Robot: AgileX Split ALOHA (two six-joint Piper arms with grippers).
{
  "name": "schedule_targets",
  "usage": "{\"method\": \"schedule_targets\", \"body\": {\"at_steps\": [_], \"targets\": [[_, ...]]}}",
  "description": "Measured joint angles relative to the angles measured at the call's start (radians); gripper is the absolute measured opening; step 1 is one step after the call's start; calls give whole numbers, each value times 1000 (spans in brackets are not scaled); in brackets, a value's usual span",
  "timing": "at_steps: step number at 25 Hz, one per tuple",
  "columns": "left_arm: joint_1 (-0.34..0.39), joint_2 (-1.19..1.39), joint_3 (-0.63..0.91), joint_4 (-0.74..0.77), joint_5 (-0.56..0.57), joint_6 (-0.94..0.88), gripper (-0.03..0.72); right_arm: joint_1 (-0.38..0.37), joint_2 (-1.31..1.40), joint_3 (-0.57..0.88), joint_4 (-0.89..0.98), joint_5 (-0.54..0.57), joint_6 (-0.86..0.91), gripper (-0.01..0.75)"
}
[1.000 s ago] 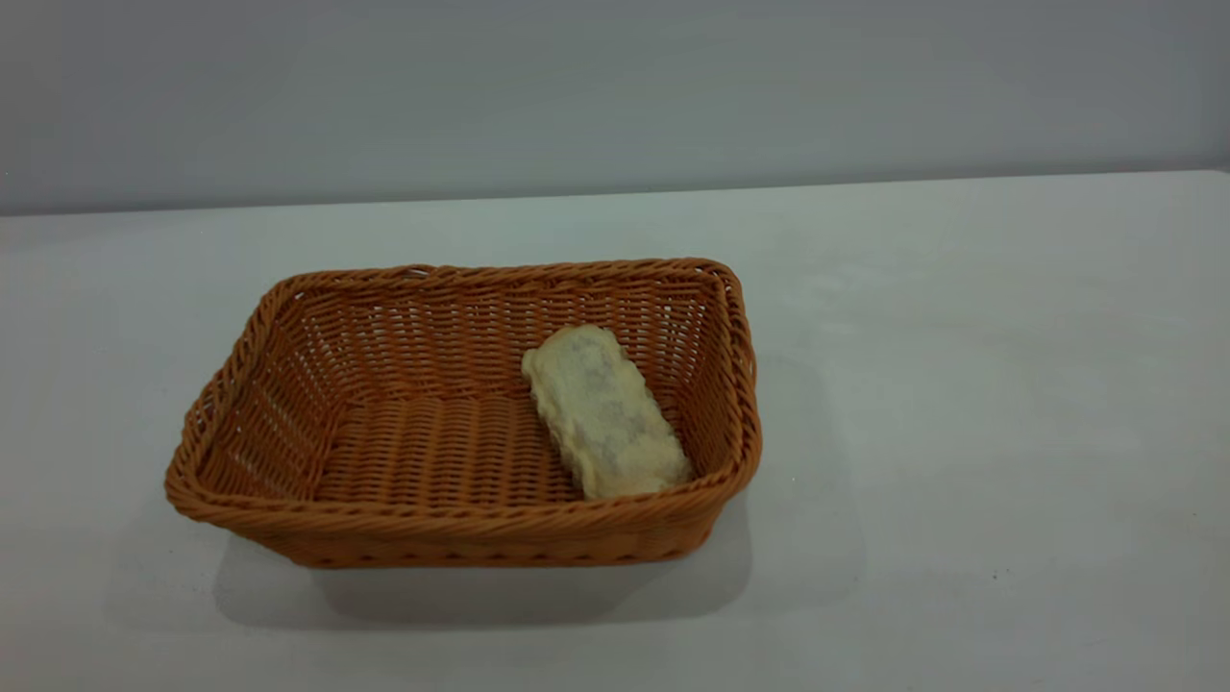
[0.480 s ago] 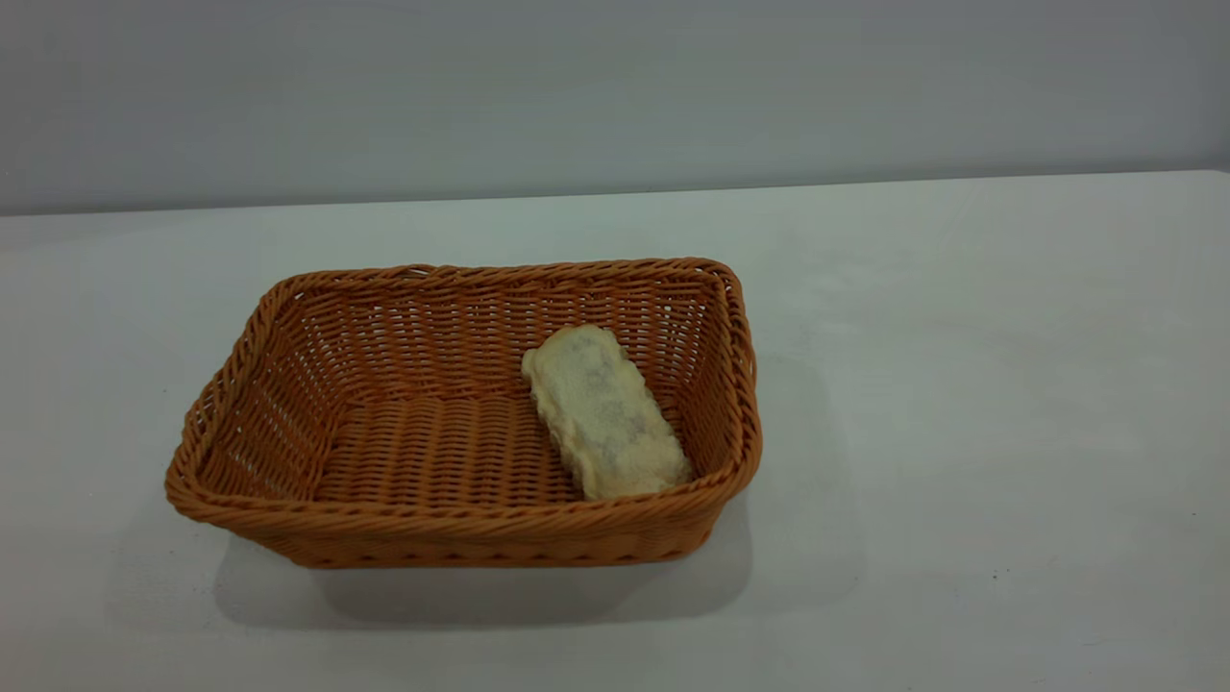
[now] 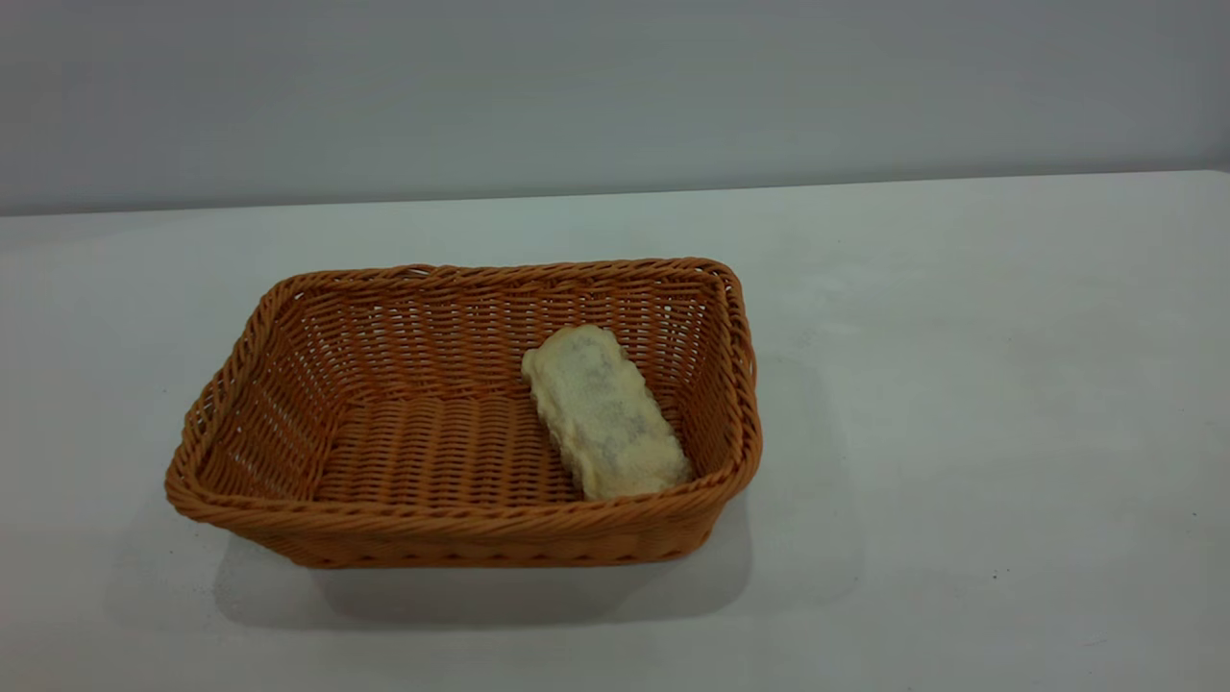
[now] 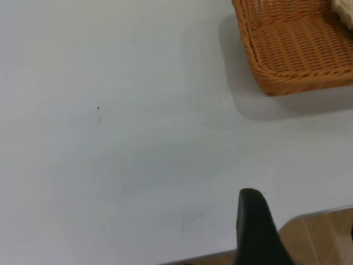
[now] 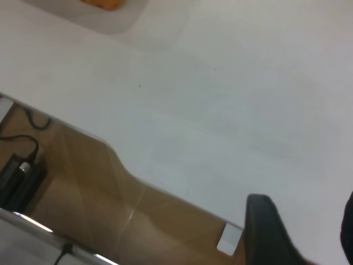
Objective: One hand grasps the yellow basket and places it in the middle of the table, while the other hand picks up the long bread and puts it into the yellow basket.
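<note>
The yellow basket (image 3: 461, 533) stands on the white table (image 3: 961, 384), left of the middle in the exterior view. The long bread (image 3: 603, 413) lies inside it at its right end, pale speckled underside up. Neither gripper shows in the exterior view. My left gripper (image 4: 256, 232) hovers over the table's edge, well away from the basket (image 4: 292, 55); a corner of the bread (image 4: 345, 11) shows there too. My right gripper (image 5: 306, 221) is open and empty above the table's edge, far from the basket (image 5: 102, 3), of which only a sliver shows.
The table edge and a wooden floor (image 5: 83, 182) show below both wrists. Black cables and a box (image 5: 19, 171) lie on the floor in the right wrist view. A grey wall (image 3: 615, 86) stands behind the table.
</note>
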State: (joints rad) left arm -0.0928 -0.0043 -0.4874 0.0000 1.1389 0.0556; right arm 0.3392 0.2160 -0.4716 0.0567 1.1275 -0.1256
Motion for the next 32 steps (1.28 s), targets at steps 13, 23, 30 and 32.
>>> {"method": "schedule_targets", "body": {"at_steps": [13, 23, 30, 32], "targets": [[61, -18, 0, 0, 0, 0, 471, -299, -232, 0, 3, 4, 0, 375], [61, -18, 0, 0, 0, 0, 471, -322, -233, 0, 3, 4, 0, 375], [61, -18, 0, 0, 0, 0, 471, -322, -233, 0, 3, 4, 0, 375], [61, -18, 0, 0, 0, 0, 471, -322, -233, 0, 3, 4, 0, 375]]}}
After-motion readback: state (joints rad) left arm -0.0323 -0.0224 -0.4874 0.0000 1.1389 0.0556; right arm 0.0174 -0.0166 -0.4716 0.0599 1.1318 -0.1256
